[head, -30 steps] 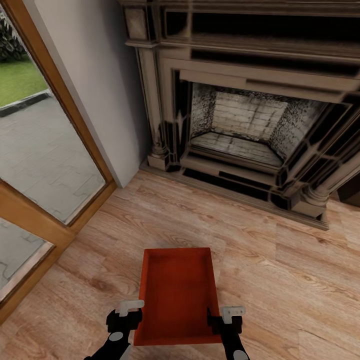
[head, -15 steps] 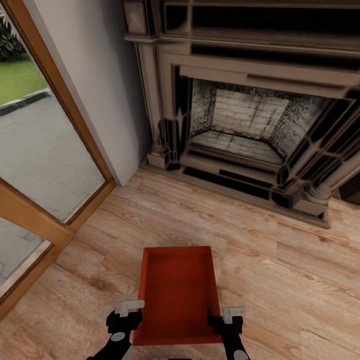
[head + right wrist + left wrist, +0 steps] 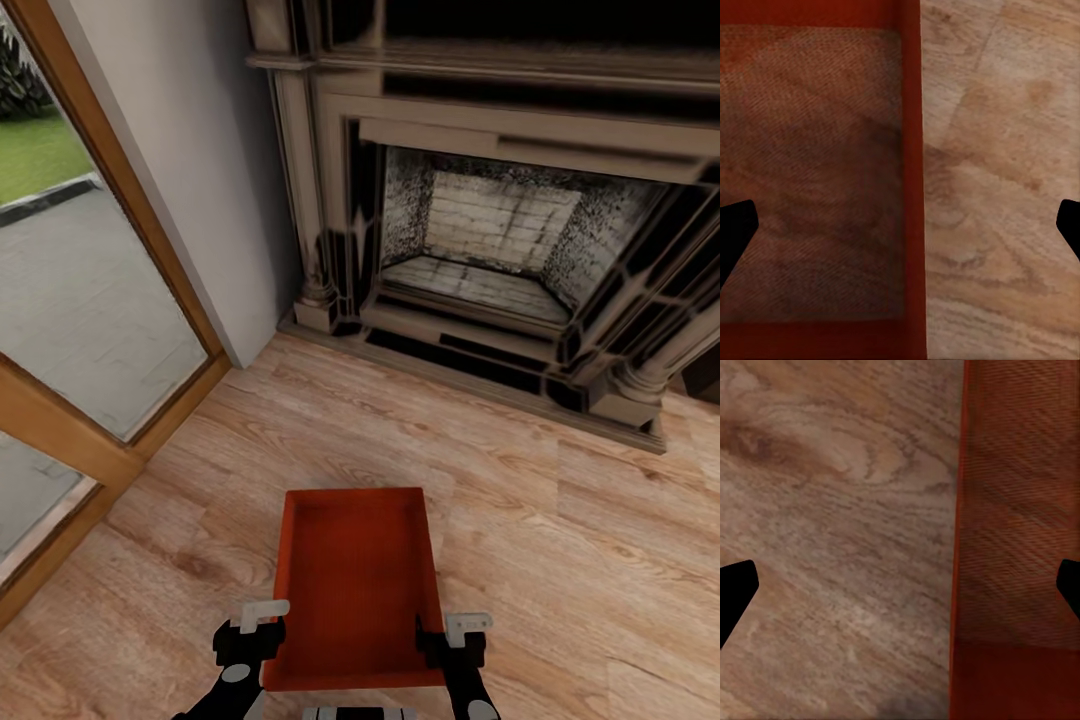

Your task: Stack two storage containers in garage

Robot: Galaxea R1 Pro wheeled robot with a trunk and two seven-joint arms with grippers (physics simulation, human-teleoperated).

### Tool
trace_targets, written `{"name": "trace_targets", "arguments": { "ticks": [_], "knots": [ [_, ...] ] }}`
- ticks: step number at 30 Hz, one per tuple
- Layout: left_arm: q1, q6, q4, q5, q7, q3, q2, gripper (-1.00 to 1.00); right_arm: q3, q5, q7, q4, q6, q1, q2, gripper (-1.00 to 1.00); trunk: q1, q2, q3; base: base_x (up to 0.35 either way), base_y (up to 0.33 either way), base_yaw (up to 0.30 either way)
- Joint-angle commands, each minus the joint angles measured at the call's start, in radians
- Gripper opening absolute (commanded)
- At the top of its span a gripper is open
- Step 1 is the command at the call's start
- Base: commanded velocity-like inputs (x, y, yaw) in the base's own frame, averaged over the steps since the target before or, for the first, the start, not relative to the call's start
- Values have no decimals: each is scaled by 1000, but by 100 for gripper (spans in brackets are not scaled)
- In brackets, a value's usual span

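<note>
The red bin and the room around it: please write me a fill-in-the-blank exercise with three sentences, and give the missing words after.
1. The bin stands on a floor made of ____.
2. Beyond the bin, against the wall, is a dark ____.
3. The left claw and right claw each straddle one ____ of the bin, open.

Missing words: wood; fireplace; wall

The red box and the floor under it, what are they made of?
The storage container looks like thin matte plastic, though that's a guess: flat red-orange walls, faint woven texture in the wrist views. The floor looks like light wood planks, with visible grain and seams.
</note>
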State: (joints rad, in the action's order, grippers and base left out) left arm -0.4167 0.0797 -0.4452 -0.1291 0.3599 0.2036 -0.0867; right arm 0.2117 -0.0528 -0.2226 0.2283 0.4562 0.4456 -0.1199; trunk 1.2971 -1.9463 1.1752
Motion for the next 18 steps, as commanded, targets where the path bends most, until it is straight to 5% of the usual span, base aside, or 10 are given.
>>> {"name": "trace_targets", "arguments": {
  "ticks": [1,18],
  "knots": [
    [-1,5,1,-11,7,8,1,100,9,-5,-6,-1,3,1,0,100,4,-7,4,0,0,0],
    [-1,5,2,-11,13,9,-15,100,9,-5,-5,0,3,1,0,100,8,-14,7,0,0,0]
  ]
}}
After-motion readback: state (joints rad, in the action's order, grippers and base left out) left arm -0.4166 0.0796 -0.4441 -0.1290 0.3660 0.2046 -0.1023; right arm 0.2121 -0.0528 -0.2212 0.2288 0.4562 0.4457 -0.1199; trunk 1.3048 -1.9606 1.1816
